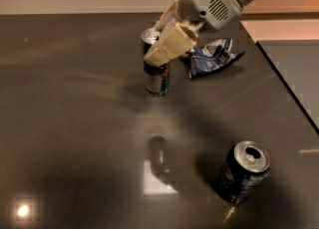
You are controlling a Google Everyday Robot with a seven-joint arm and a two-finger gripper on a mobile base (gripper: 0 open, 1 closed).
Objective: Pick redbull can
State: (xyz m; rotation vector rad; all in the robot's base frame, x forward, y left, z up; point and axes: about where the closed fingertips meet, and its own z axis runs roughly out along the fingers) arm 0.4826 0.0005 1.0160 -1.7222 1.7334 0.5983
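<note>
The redbull can (156, 77) is a slim blue-and-silver can with a silver top. My gripper (164, 44) is shut on its upper part and holds it upright, lifted clear above the dark table (70, 123). The cream fingers (172, 45) cover the can's upper side; its lower half and part of the rim show. The can's dim reflection lies on the table well below it.
A wider dark blue can (242, 171) stands at the front right with its top opened. A crumpled blue-white wrapper (212, 56) lies right of the gripper. The table's right edge (289, 88) runs diagonally, with a grey floor beyond.
</note>
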